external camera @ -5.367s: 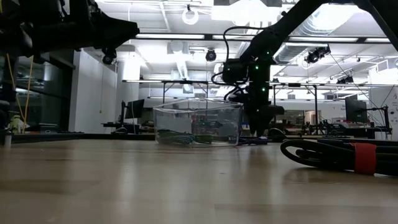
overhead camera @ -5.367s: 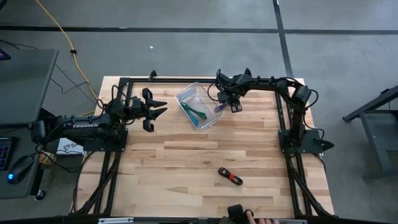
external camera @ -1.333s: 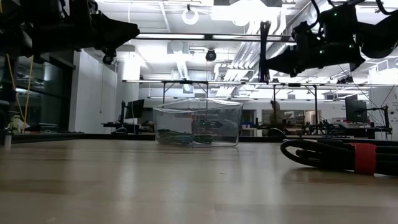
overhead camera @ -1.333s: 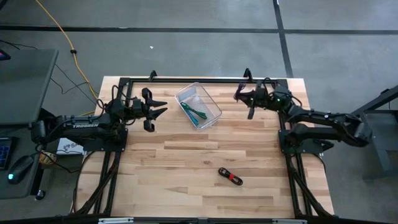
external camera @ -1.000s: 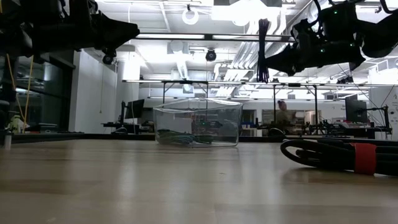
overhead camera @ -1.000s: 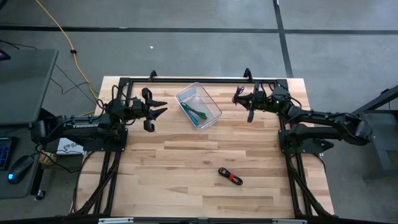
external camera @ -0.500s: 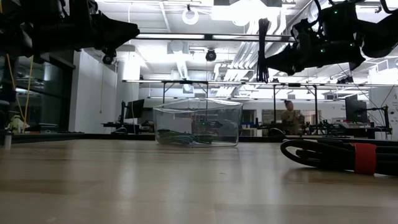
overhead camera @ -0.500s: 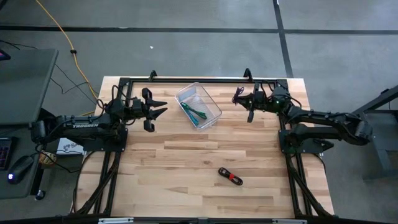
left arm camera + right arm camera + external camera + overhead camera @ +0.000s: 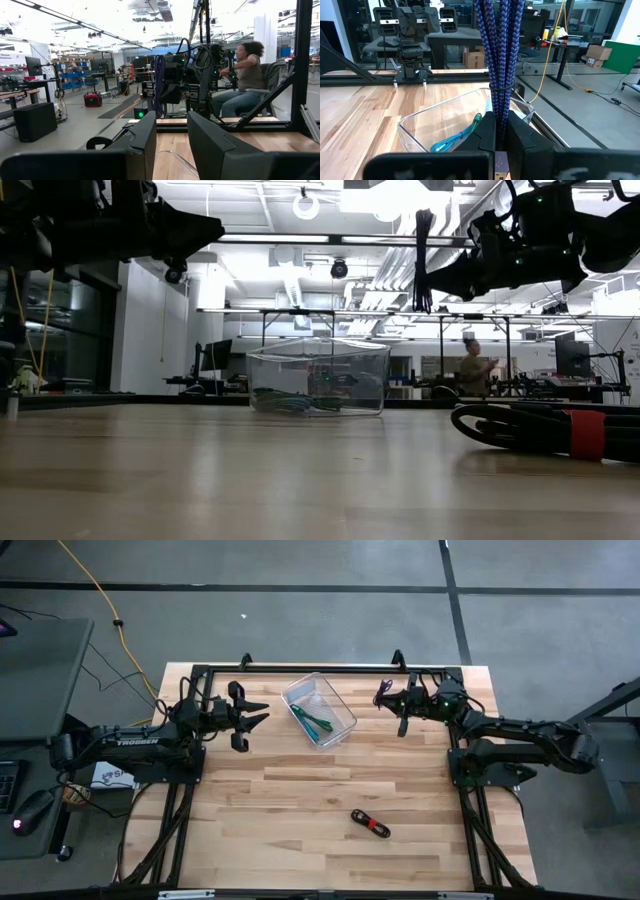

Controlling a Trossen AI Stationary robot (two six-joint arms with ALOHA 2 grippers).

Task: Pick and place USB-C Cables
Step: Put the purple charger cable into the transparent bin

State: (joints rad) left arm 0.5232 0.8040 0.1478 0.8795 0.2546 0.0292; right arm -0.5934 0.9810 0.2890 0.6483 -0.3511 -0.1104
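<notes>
My right gripper (image 9: pixel 496 131) is shut on a purple braided USB-C cable bundle (image 9: pixel 502 50) and hovers high, right of the clear bin (image 9: pixel 344 712). In the low view the bundle (image 9: pixel 424 262) stands upright well above the table. Teal and green cables (image 9: pixel 315 722) lie on the bin's floor; the teal one (image 9: pixel 457 137) shows in the right wrist view. A black cable with a red band (image 9: pixel 370 824) lies on the wood near the front edge. My left gripper (image 9: pixel 262 712) hovers open left of the bin, with nothing between its fingers (image 9: pixel 145 137). My right gripper pinches the purple bundle between its two fingers at its lower end (image 9: pixel 500 107), just below the thin tie around it. The fingers come level from the table's right and lie across the bundle. The bundle stands upright, mostly above the fingers, lifted clear of table and bin.
A black frame rail (image 9: pixel 300 668) runs along the table's far edge behind the bin. Bare wood (image 9: pixel 300 790) lies between the bin and the black cable. A person (image 9: pixel 472 370) moves in the room beyond the table.
</notes>
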